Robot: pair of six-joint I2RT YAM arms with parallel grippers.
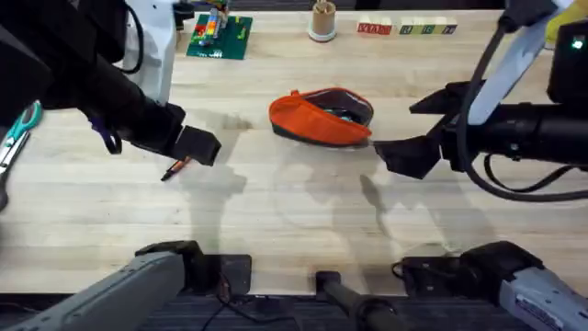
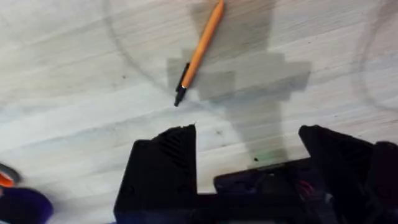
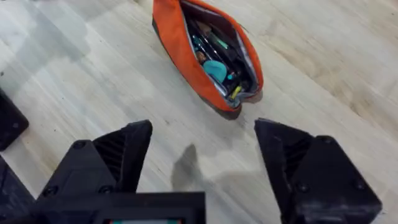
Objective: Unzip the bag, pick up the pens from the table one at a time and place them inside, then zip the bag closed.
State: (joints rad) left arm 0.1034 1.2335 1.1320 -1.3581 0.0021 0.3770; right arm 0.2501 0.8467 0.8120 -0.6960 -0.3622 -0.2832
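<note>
**Open pouch mid-table, orange pen under the left gripper**

The orange pencil pouch (image 1: 322, 118) lies on the wooden table (image 1: 276, 202) slightly right of centre, towards the far side. Its zipper stands open along the top, and the right wrist view shows several items inside, among them something teal and something yellow.

The right gripper (image 1: 424, 129) hangs just right of the pouch, its black fingers spread wide and holding nothing. In the right wrist view (image 3: 205, 168) the pouch (image 3: 205, 53) lies beyond the fingertips, apart from both, with bare table between.

The left gripper (image 1: 204, 147) is over the left part of the table, well apart from the pouch. The orange pen (image 1: 175, 169) pokes out from beneath it on the near-left side, lying flat on the wood. In the left wrist view (image 2: 249, 140) the fingers are wide apart and empty, and the pen (image 2: 200, 51), orange with a dark tip and clip, lies slanted on the table just beyond them, touching neither.

Teal-handled scissors (image 1: 20, 129) lie at the left edge, and a green brick baseplate (image 1: 220, 37) sits at the far side.
</note>
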